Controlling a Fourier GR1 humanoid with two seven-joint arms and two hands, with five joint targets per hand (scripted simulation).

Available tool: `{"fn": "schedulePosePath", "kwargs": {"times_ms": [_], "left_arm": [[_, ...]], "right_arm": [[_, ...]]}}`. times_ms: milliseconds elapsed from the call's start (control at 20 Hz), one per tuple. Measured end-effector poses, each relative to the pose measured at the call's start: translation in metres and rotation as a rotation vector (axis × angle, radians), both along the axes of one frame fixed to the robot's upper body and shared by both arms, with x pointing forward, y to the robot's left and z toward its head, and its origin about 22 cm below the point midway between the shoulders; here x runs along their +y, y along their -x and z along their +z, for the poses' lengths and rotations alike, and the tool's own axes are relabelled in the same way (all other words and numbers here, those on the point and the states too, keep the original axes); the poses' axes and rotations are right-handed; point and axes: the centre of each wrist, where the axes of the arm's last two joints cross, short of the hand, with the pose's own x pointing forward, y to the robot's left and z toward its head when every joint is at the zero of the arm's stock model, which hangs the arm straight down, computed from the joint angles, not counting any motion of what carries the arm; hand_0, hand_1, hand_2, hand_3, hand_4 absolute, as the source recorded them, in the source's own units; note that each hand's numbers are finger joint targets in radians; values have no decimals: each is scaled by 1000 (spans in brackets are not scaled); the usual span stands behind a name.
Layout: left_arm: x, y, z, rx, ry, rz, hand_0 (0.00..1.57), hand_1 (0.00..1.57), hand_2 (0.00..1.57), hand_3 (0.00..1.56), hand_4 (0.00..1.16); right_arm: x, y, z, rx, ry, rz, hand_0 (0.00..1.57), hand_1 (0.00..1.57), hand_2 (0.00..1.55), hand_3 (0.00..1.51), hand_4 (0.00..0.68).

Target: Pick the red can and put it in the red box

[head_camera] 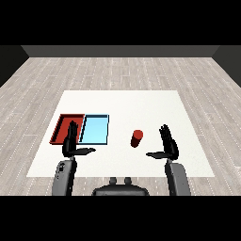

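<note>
Small red round can (137, 138) standing upright on white table (155, 106). Right hand (167, 143) waiting beside it, fingers straight, holding nothing. Reaching sideways, curling round middle, looks best.

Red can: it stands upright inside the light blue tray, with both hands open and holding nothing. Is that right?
Not quite. The head view shows the red can upright on the bare table, right of the light blue tray, not inside it. The left hand and right hand are open and hold nothing, as stated.

White table (155, 106), red tray (62, 128) beside light blue tray (94, 129) (touching), red can (137, 138) upright
</note>
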Motion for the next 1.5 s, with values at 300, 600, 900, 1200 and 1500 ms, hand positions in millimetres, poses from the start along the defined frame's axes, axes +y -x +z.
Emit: {"fn": "schedulePosePath", "kwargs": {"times_ms": [300,600,900,1200,1500], "left_arm": [[-1,1,-3,-1,1,-8,0,0,0,0,0],[-1,1,1,3,14,0,0,0,0,0,0],[-4,-2,3,-6,26,-8,0,0,0,0,0],[-3,6,-2,-3,40,-11,0,0,0,0,0],[3,6,3,-2,41,-11,0,0,0,0,0]], "right_arm": [[10,-10,-8,19,-10,6,0,0,0,0,0],[22,-30,-19,38,-47,19,0,0,0,0,0],[34,-39,-30,67,-78,24,0,0,0,0,0],[48,-42,-39,84,-108,33,0,0,0,0,0],[60,-45,-55,99,-142,40,0,0,0,0,0]]}}
